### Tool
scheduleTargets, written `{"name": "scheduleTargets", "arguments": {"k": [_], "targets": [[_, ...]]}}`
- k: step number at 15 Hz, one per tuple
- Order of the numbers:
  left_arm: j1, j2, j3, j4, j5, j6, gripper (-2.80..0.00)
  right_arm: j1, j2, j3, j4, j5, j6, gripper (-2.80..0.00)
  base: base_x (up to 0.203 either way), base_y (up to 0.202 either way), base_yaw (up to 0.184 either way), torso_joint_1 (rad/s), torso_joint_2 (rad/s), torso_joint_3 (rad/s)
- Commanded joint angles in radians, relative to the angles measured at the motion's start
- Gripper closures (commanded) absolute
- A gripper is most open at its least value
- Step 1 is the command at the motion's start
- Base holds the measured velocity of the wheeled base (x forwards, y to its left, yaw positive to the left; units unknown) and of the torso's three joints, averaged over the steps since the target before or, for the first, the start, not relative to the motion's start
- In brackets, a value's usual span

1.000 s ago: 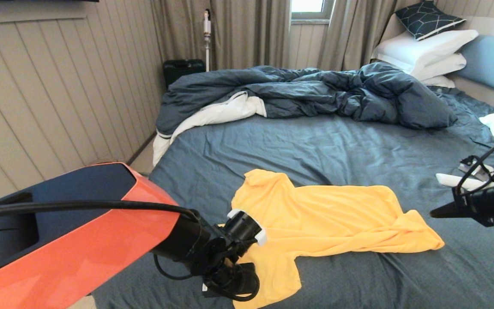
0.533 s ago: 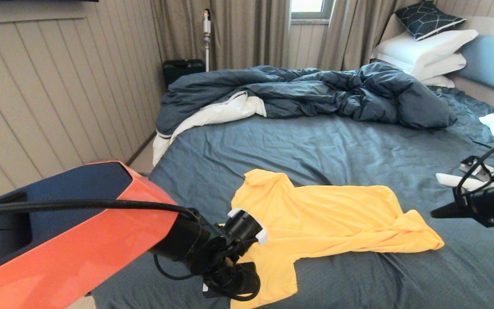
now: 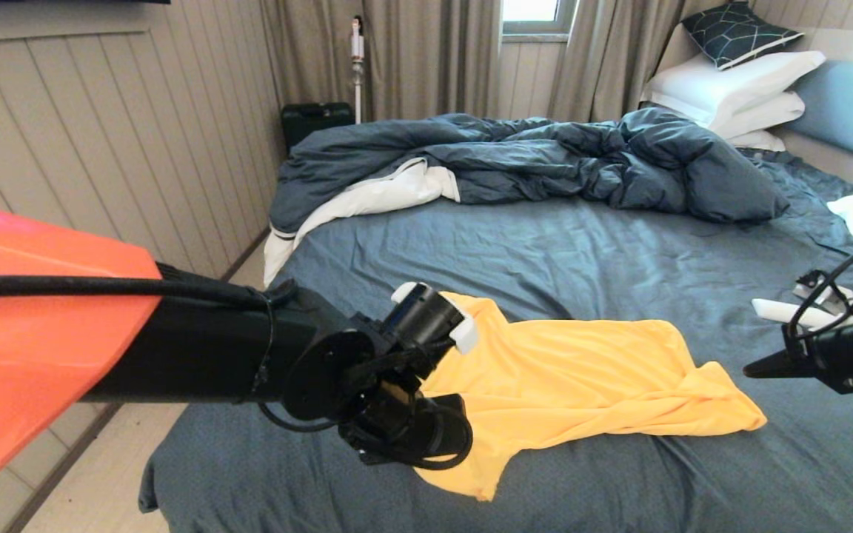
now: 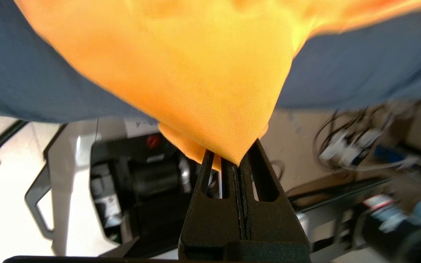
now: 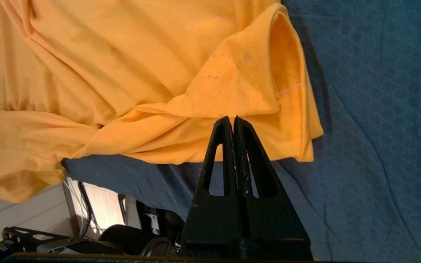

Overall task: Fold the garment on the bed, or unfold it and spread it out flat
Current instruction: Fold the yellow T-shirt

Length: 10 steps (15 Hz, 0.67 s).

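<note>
1. The garment (image 3: 582, 381) lies crumpled across the near part of the bed (image 3: 545, 252), its length running left to right; its bottom hem (image 5: 287, 91) lies folded over at the right, and its left corner is lifted clear of the sheet.
2. No container is in view. A rumpled duvet (image 3: 530, 159) is heaped at the far side of the bed, with pillows (image 3: 730, 92) by the headboard (image 3: 852, 107).
3. Open sheet lies between garment and duvet. The garment's near edge is close to the bed's near edge, and the lifted corner appears to hang about over that edge, though the arm hides much of it.
4. The left gripper (image 4: 238, 164) is pressed together on the garment's corner, the cloth pinched at its fingertips and draping away from them.
5. The right gripper (image 5: 233, 122) has its fingers pressed together with nothing between them; it hovers just beside the hem end, apart from the cloth.
</note>
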Motion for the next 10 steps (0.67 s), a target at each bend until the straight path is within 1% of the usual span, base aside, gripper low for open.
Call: {"name": "scheduleTargets", "arguments": {"k": [1,3,6,10], "targets": [[0.013,0.027,-0.069,0.022,-0.001,-0.004,0.0,-0.001,-0.005,0.004,0.004,0.004,-0.001,0.0,0.0,0.0,0.0,0.0,0.0,0.0],[0.036,0.08,-0.117,0.03,-0.001,-0.002,0.0,-0.004,-0.003,0.002,0.004,0.004,-0.003,0.0,0.0,0.0,0.0,0.0,0.0,0.0],[0.096,0.139,-0.186,0.033,-0.002,0.018,0.0,-0.004,0.0,0.002,0.002,0.004,-0.003,0.0,0.0,0.0,0.0,0.0,0.0,0.0],[0.195,0.256,-0.384,0.088,-0.007,0.03,0.0,-0.004,0.006,0.004,0.004,0.004,-0.001,0.0,0.0,0.0,0.0,0.0,0.0,0.0]]}}
